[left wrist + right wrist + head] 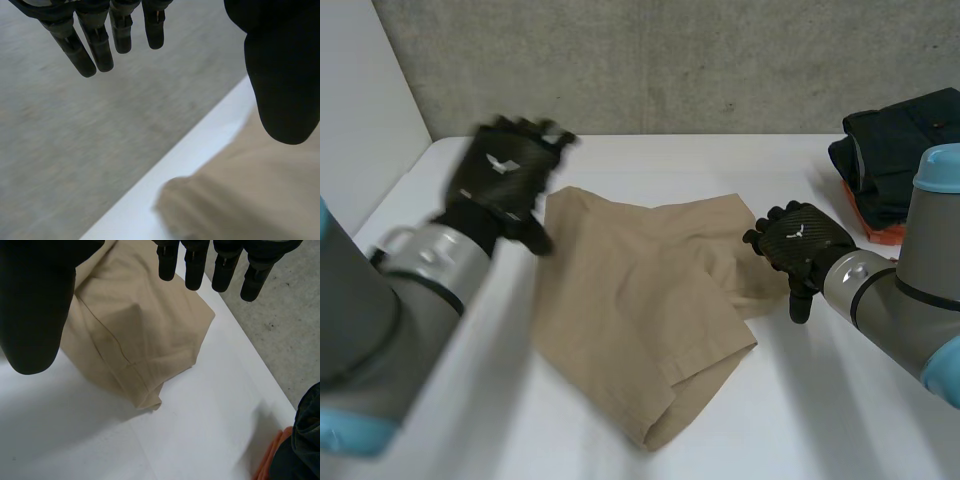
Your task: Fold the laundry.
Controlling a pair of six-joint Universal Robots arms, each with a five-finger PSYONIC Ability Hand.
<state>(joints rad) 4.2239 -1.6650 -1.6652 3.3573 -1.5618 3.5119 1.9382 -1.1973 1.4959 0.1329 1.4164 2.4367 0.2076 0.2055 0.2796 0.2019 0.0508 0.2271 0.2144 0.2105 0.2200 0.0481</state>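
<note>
- Left hand [505, 175]: fingers [100, 47] straight and spread, thumb set wide of them, nothing between. Released. The hand hangs clear of the table [820, 400].
- Below that thumb lies a rounded far corner of the tan garment [640, 300], untouched. Past the fingertips are the table's edge and the concrete wall [670, 60].
- Right hand [798, 243]: fingers [195, 265] straight, thumb well apart from them. Released, grasping nothing.
- Under its palm is the garment's near-right side, where a doubled layer with a stitched hem runs down to a blunt point. The palm is clear of the cloth.
- The garment lies on the table between the two hands, partly doubled over, with uneven edges. Judgement: the fold is started but not squared.
- Judgement: the hands sit open over opposite sides so that each can take a corner and the cloth can lift evenly.
- Outward of the right hand, well apart from the garment, is a stack of dark folded clothes [900, 150] on an orange piece [883, 234]. It is likely the finished pile, kept off the working area.
</note>
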